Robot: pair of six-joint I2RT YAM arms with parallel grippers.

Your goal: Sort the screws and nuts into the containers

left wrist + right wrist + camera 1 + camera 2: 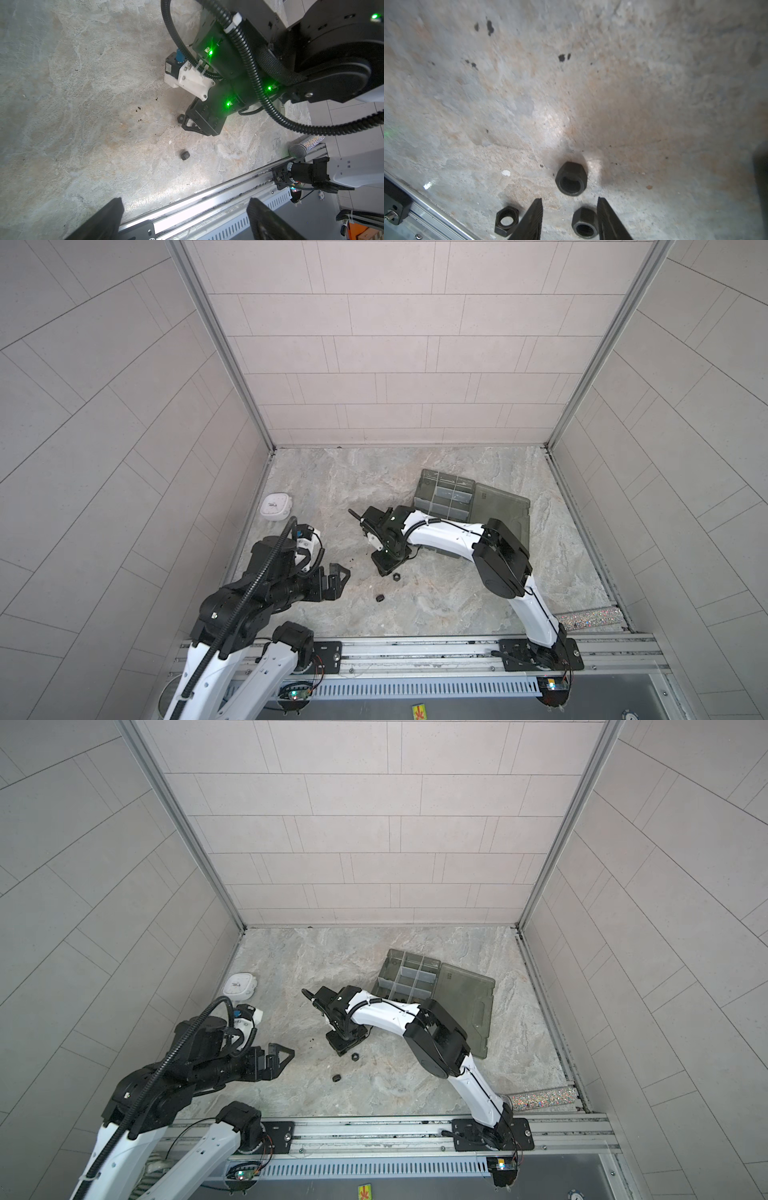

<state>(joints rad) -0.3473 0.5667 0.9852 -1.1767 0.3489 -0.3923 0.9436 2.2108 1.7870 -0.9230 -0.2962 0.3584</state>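
Note:
In the right wrist view, three black hex nuts lie on the stone floor. One nut point(585, 223) sits between the fingers of my right gripper point(569, 200), close against one finger, with a gap to the other. A second nut point(571, 180) lies just beyond the tips and a third point(506, 221) outside them. The right gripper point(384, 570) points straight down, open. Both top views show a nut point(396, 576) beside it and another point(380, 598) nearer the front. My left gripper point(338, 574) hovers wide open and empty to the left. The containers are compartments of the grey box point(419, 489). No screws show.
The box's flat lid point(503, 510) lies open to its right, partly under my right arm. A white clock-like object point(276, 506) stands at the far left. A glittery microphone point(590, 618) lies at the front right. A metal rail point(415, 649) runs along the front edge.

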